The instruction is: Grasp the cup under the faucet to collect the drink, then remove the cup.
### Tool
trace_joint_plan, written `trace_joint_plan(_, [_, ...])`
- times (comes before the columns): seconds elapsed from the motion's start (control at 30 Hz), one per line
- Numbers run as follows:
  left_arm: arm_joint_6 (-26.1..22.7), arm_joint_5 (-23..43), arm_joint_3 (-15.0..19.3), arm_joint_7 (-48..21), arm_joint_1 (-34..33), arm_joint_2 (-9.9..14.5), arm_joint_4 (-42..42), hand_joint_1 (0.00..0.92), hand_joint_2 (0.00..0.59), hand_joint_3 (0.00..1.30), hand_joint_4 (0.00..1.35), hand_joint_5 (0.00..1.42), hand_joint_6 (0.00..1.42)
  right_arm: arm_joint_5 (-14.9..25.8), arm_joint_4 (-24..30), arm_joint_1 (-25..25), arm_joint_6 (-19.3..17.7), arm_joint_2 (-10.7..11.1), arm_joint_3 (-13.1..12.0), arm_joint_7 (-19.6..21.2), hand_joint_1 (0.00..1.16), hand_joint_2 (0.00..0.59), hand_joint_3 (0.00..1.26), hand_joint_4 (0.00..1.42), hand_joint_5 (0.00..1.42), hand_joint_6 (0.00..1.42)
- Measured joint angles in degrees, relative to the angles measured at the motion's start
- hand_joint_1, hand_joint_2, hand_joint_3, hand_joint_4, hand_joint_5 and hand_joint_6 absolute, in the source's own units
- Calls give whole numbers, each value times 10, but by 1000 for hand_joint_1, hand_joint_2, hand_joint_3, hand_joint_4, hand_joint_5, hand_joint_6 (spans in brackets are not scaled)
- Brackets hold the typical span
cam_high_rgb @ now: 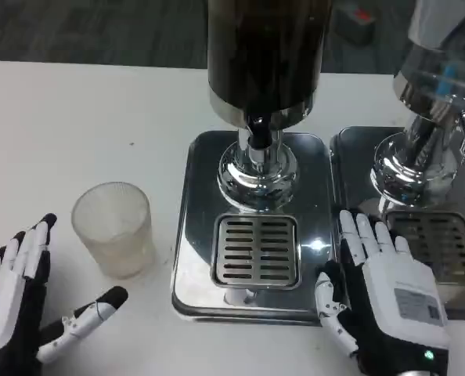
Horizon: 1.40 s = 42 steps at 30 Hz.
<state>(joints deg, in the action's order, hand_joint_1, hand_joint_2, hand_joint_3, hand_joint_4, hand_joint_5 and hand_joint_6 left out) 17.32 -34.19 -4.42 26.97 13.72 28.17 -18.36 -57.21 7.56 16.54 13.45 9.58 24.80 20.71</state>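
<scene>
frosted translucent plastic cup [113, 228] upright on white worktop [76, 125], left of steel drip tray [187, 258] | left robot hand [21, 313] nearer, cup at its 1 o'clock, fingers apart, empty | right robot hand [385, 301] spread, empty

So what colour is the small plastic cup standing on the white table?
The small frosted plastic cup is translucent milky white, seen best in the head view.

A white surface [76, 117] fills the foreground under bright light. Beyond its far edge lies a dark grey floor [91, 31], with a dark box bearing a red patch [359, 19] on it.
</scene>
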Motion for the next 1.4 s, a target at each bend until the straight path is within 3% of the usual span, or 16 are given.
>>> trace_joint_plan(0.3, [77,56,5,-16,-67,-6,-100,0,0,0,0,0,0,0,1,0,5,-1,-1,0,0,586,23,0,0,0])
trace_joint_plan(0.43, [114,92,5,-31,-102,-22,-166,0,0,0,0,0,0,1,3,0,7,0,-4,0,0,586,23,0,0,0])
trace_joint_plan(0.77, [147,112,-11,-80,-176,-31,-244,90,0,0,0,30,3,1,16,4,12,-2,-5,-3,0,585,24,0,0,0])
trace_joint_plan(1.07, [159,107,-19,-75,-220,-24,-288,141,5,0,0,236,218,0,20,17,24,-13,-3,-3,0,586,30,0,0,0])
trace_joint_plan(1.2, [175,107,-26,-61,-231,-22,-305,194,17,32,77,338,295,0,20,17,25,-17,-1,-3,0,582,33,0,0,0])
trace_joint_plan(1.4, [206,114,-26,-61,-243,-22,-332,266,45,189,289,602,650,0,20,17,27,-18,0,-3,0,578,34,0,0,0])
